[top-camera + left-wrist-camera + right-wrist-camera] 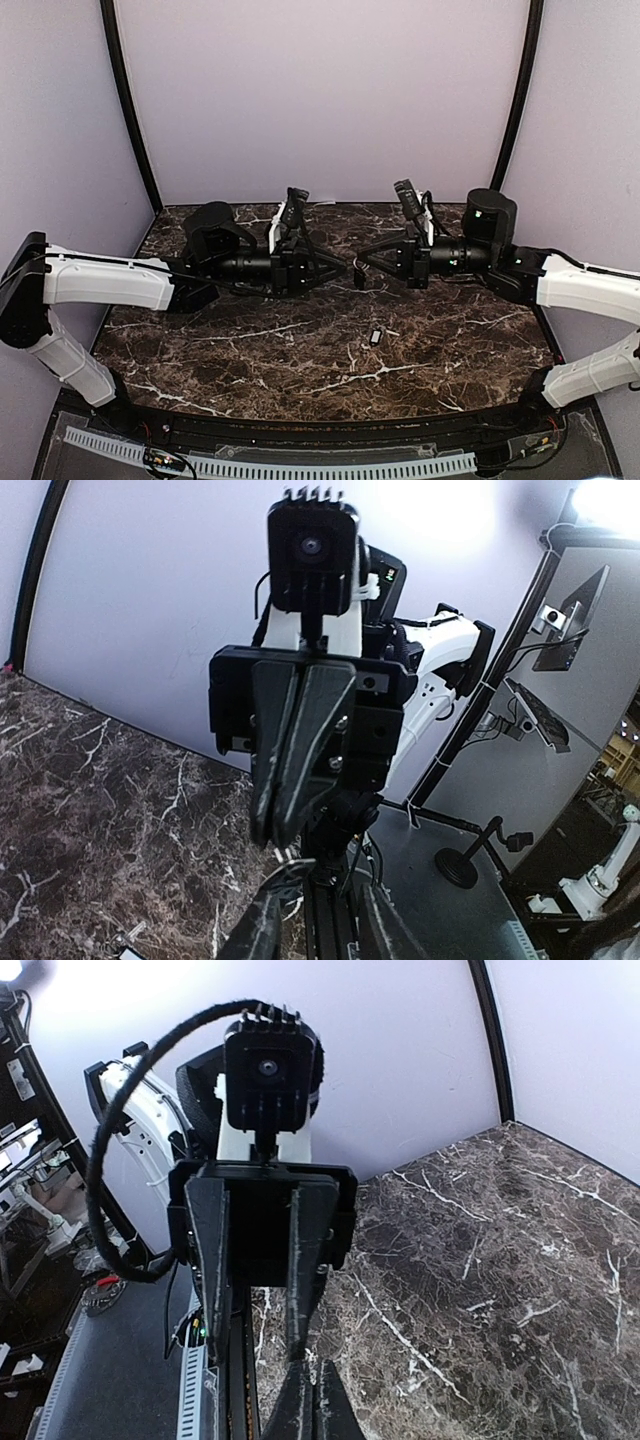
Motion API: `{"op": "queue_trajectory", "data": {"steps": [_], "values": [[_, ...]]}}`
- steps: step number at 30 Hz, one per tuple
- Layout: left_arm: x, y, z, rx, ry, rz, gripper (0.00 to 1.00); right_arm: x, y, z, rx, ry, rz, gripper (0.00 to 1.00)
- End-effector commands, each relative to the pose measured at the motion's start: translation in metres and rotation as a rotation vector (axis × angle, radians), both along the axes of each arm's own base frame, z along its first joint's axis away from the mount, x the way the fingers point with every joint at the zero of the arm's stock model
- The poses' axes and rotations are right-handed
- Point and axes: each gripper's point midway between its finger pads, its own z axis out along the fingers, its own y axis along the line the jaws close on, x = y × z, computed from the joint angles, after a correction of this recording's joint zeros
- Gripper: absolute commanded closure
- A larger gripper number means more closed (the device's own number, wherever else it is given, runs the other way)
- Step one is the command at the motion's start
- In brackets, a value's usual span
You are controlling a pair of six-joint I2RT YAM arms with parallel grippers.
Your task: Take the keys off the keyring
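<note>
Both grippers meet tip to tip above the middle of the marble table (pixel 250 350). My right gripper (pixel 362 262) is shut; in the left wrist view its closed tips (pixel 272 835) pinch a thin silvery ring, the keyring (pixel 289 866). My left gripper (pixel 343 267) faces it with its jaws apart, and its fingers are still short of the ring's loop. In the right wrist view the left gripper's fingers (pixel 215 1260) stand clearly separated. A small black fob (pixel 376 337) lies on the table below. The keys are too small to make out.
The table ends at pale walls behind and at both sides, with black posts in the corners. A cable track (pixel 270 465) runs along the near edge. Both arm bases sit at the near corners.
</note>
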Motion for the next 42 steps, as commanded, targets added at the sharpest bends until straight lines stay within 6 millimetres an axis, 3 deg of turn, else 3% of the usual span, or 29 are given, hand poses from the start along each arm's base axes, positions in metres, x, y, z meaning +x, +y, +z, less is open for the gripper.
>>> {"op": "queue_trajectory", "data": {"steps": [1, 8, 18, 24, 36, 42], "values": [[-0.006, -0.004, 0.022, -0.053, -0.04, -0.029, 0.73, 0.005, 0.002, -0.001, -0.018, -0.029, -0.044, 1.0], [0.013, -0.011, 0.007, 0.014, 0.002, 0.058, 0.83, 0.008, 0.005, 0.001, -0.02, -0.041, -0.049, 1.0], [0.024, -0.02, -0.008, 0.057, 0.067, 0.084, 0.82, 0.008, 0.004, 0.0, -0.018, -0.048, -0.058, 1.0], [0.026, -0.021, -0.009, 0.057, 0.076, 0.087, 0.81, 0.007, 0.004, 0.001, -0.015, -0.051, -0.052, 1.0], [0.022, -0.025, -0.008, 0.044, 0.081, 0.045, 0.88, 0.01, 0.007, -0.008, -0.037, -0.042, -0.055, 1.0], [0.021, -0.027, -0.007, 0.032, 0.077, 0.032, 0.99, 0.015, 0.008, -0.016, -0.061, -0.042, -0.068, 1.0]]}}
